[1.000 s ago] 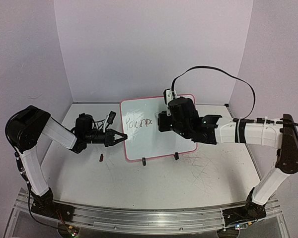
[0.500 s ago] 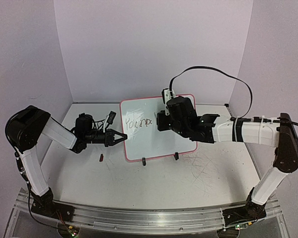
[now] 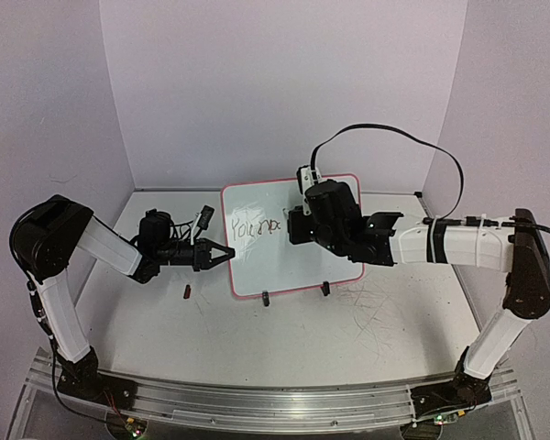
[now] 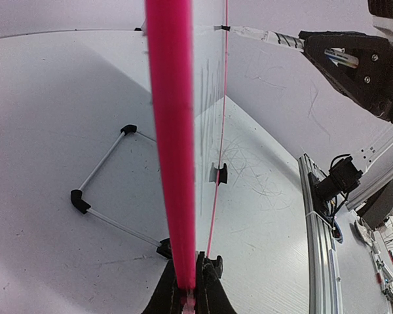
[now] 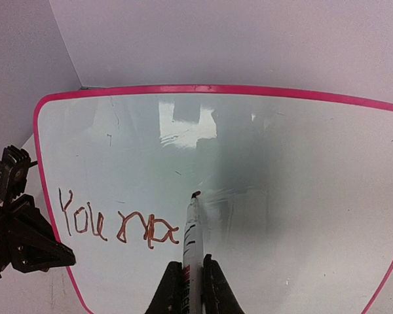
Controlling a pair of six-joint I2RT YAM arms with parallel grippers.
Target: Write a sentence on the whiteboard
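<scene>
The whiteboard stands upright on two black clip feet, pink rim all round. My left gripper is shut on its left rim; in the left wrist view the pink rim runs up from between the closed fingers. My right gripper is shut on a white marker whose dark tip is at the board face, just right of and above the last letter. The sentence reads roughly "You npx" in reddish-brown strokes on the board's left half. The rest of the board is blank.
A small dark red piece lies on the tabletop in front of my left gripper. The board's wire stand and a clip foot rest on the scratched table. My left gripper shows at the board's edge in the right wrist view.
My right gripper with the marker has shifted slightly left along the board. The left gripper and the board have not moved.
</scene>
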